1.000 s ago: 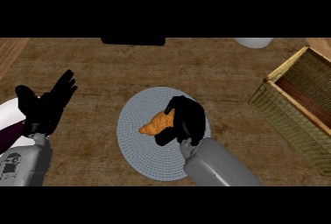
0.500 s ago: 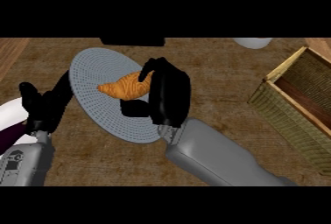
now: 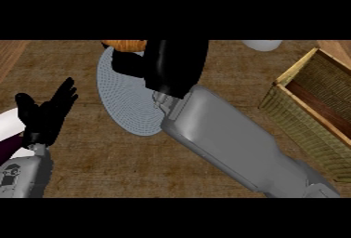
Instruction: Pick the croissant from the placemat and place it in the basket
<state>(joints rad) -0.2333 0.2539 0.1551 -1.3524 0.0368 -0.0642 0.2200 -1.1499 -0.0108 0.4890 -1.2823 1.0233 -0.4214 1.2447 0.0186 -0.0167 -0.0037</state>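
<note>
Where the view's top edge cuts the scene, the croissant (image 3: 125, 45) shows only as an orange strip, lying over the far rim of the placemat (image 3: 126, 104). The right hand (image 3: 175, 65) is at it: its black fingers curl beneath and beside the pastry, gripping it, and they hide most of it. The grey right forearm (image 3: 226, 139) runs aslant from the lower right across the counter (image 3: 103, 162) and covers the placemat's right side. The placemat is a round grey disc, tilted up off the wood.

The basket (image 3: 298, 125) stands at the right edge, woven and straw-coloured, its dark inside open to view. It is well apart from the croissant.

The left hand (image 3: 44, 118) rests at the left edge, open, fingers straight and pointing up, holding nothing, beside the placemat and not touching it.

A pale rounded thing (image 3: 262, 44) shows at the top, right of the right hand; what it is cannot be told.
</note>
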